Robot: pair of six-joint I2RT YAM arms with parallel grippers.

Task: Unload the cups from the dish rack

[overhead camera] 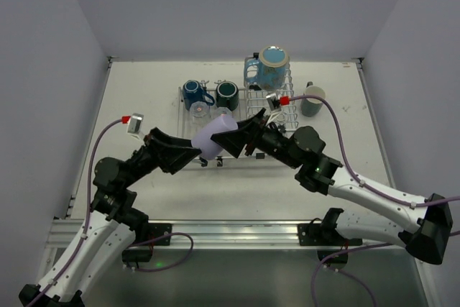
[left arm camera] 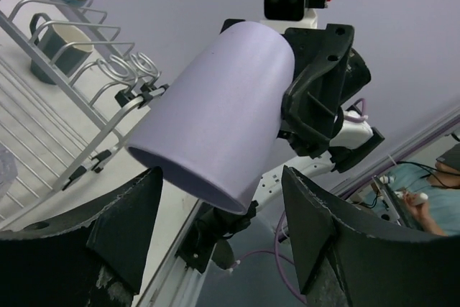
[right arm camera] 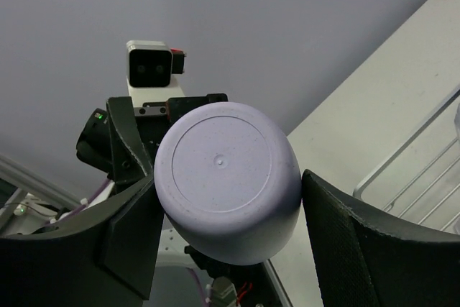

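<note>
The lavender tumbler (overhead camera: pixel 214 138) is up in the air, just in front of the near side of the dish rack (overhead camera: pixel 248 103). It lies on its side. The right gripper (right arm camera: pixel 230 229) is squeezing its closed bottom end and holding it up. The left gripper (left arm camera: pixel 219 203) has its two fingers around the open end, but they are apart, and one finger (left arm camera: pixel 316 228) does not touch the cup.

This looks like a pass from one arm to the other. Next, I think the left fingers need to squeeze the cup tight. Only then should the right one let go, or the cup could fall.

A blue mug (overhead camera: pixel 192 93) and a dark green mug (overhead camera: pixel 227 93) sit on the far side of the dish rack, waiting.
</note>
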